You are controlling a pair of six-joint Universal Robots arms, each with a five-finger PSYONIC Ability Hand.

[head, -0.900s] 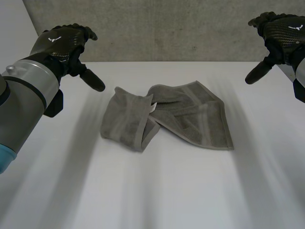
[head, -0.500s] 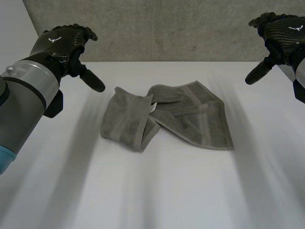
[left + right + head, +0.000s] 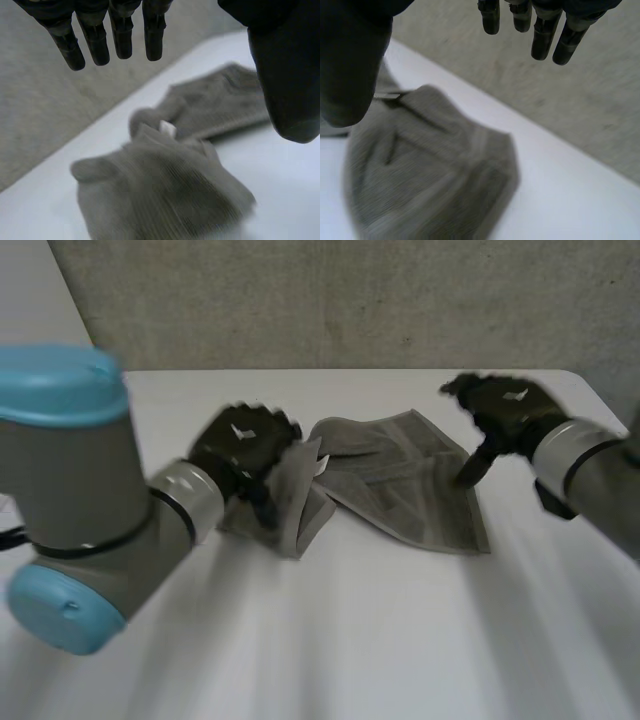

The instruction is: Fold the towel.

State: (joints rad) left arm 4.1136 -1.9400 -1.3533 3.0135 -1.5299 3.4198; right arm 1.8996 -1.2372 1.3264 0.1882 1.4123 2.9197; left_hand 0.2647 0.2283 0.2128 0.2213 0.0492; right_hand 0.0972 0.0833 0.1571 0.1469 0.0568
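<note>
We see a grey towel (image 3: 400,485) on the white table (image 3: 400,640). It lies nr the far side, abt in the mid btw. the two arms. It's not flat. Its left part is bunched up & folded over. Its right part lies more spread out, w/ one corner pointing to the far side. A small white tag (image 3: 322,465) sticks out where the 2 parts meet.

The left hand (image 3: 245,445) is over the bunched left part of the towel. From the head view we can't tell if it touches the cloth. In the left wrist view the left hand (image 3: 285,75) has straight fingers & the thumb is well apart from them. It holds nothing. The towel (image 3: 165,200) lies under it, w/ the tag (image 3: 168,128) just past the bunched part.

The right hand (image 3: 500,410) is over the towel's right edge, nr the far corner, & its thumb points down at the cloth. In the right wrist view the right hand (image 3: 350,65) also has straight fingers w/ the thumb far from them, & nothing is in it. The towel (image 3: 430,175) lies flat-ish under it.

The left arm (image 3: 70,500) is big at the near left. The right arm (image 3: 590,465) comes in from the right. A grey wall (image 3: 350,300) stands behind the table.
</note>
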